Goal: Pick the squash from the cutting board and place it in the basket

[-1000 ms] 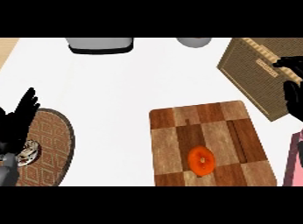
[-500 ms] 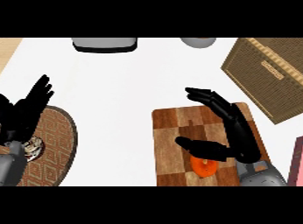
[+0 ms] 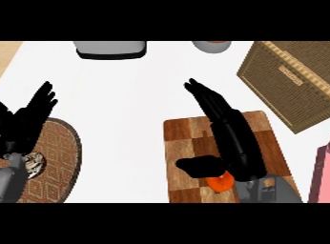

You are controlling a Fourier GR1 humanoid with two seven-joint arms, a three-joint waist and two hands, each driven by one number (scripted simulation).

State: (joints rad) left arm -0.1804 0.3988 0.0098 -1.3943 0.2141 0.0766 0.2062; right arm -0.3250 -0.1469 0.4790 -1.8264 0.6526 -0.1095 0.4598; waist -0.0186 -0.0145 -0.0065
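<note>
You see the right hand (image 3: pixel 240 151) spread wide, fingers straight, over the cutting board (image 3: pixel 185 143) at lower centre. The squash (image 3: pixel 222 182) peeks out beneath its palm. The left hand (image 3: pixel 18 121) rests open at far left.

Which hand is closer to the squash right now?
Right. The right hand hovers open over the cutting board, partly covering the squash; the left hand rests open far off at the view's left edge.
</note>
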